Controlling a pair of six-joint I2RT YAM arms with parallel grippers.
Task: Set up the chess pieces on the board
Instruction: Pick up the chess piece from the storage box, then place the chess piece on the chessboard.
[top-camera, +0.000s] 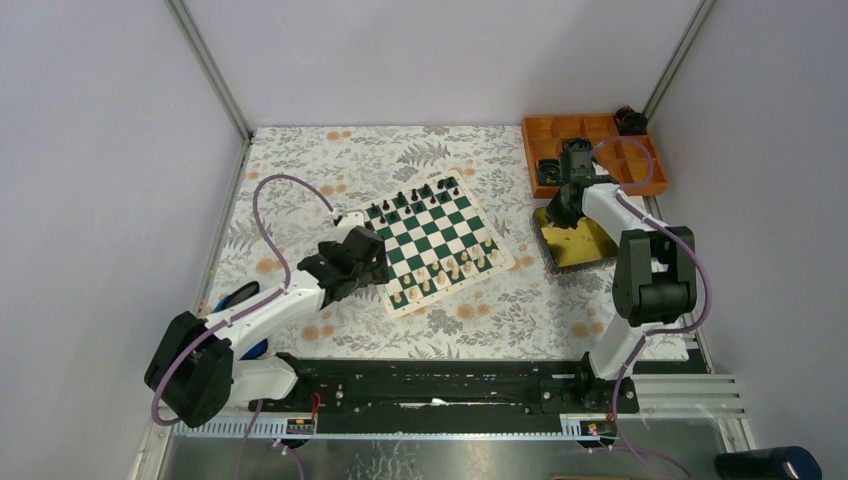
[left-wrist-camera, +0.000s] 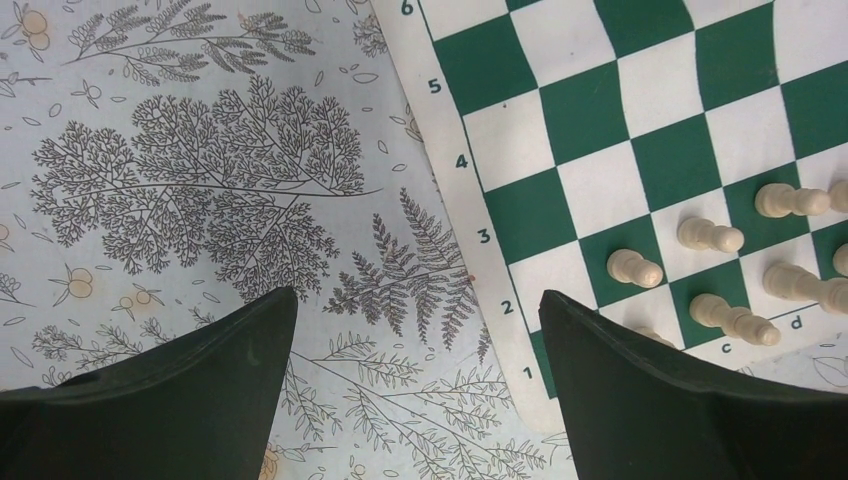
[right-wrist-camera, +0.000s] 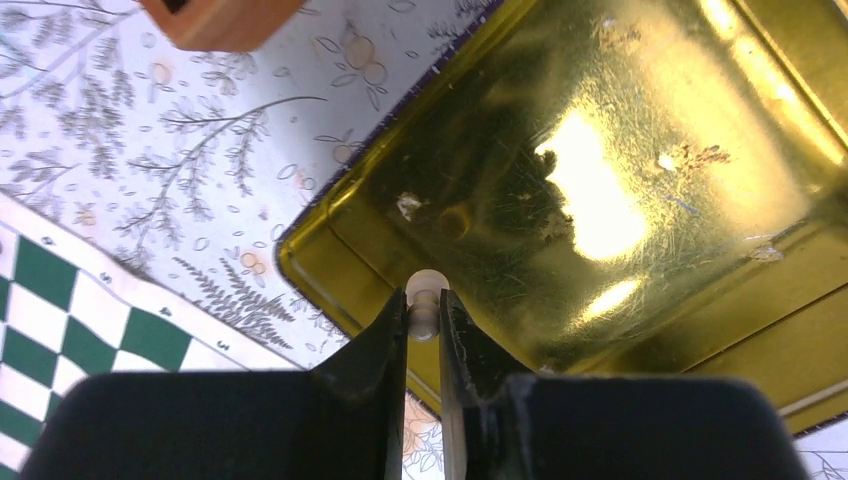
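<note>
- Gripping a small cream-white chess piece (right-wrist-camera: 424, 288) between two clenched black fingers, the right gripper (right-wrist-camera: 424, 312) sits over the shiny gold rectangular tin (right-wrist-camera: 700, 300). We see only the piece's rounded end past the fingertips, so we judge the hold may be shallow and the piece could pivot or slip in transit.
- We cannot tell whether the piece is clear of the tin floor. The tin's raised rim lies between it and the flat green-and-white checked board mat (top-camera: 430, 238), and a low carry could catch the base and knock the piece loose.
- We note the cream-white pieces already standing (left-wrist-camera: 711, 235) crowd adjacent squares at the board's near edge. Broad fingers lowering among them could topple a neighbour.
- We observe the left gripper (left-wrist-camera: 417, 296) hovering with jaws released wide and empty, over the board's corner and the floral tablecloth (left-wrist-camera: 200, 180). An arriving right arm could crowd it.
- We note the mat appears to ripple in the right wrist view. A piece released on uneven ground may tip.
</note>
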